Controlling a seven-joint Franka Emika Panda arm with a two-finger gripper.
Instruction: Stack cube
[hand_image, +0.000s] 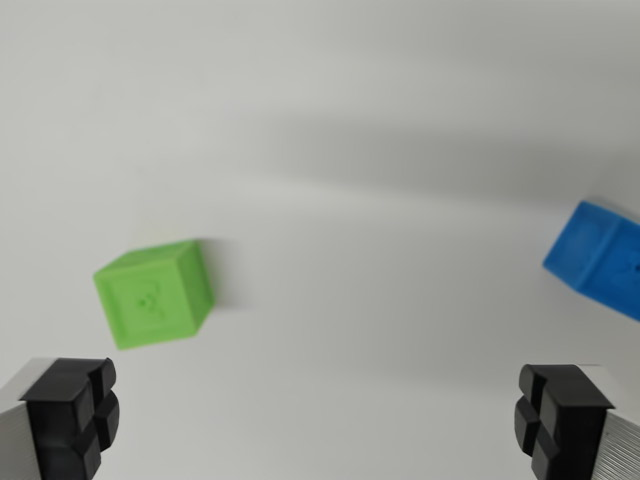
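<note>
A green cube sits on the plain white table, at about nine o'clock from the middle of the wrist view. It looks like smooth matte plastic with crisp edges, and a small raised mark is moulded into the face turned upward, though it is too blurred to read. A blue cube of the same make lies well apart from it at three o'clock, partly cut off by the wrist view's right edge. The gripper hangs over the table with its jaws spread wide, nothing between them. Its black, blocky rubber fingertips show at seven and five o'clock, backed by ribbed grey metal. The green cube lies just beyond the seven o'clock fingertip, not touching it.
</note>
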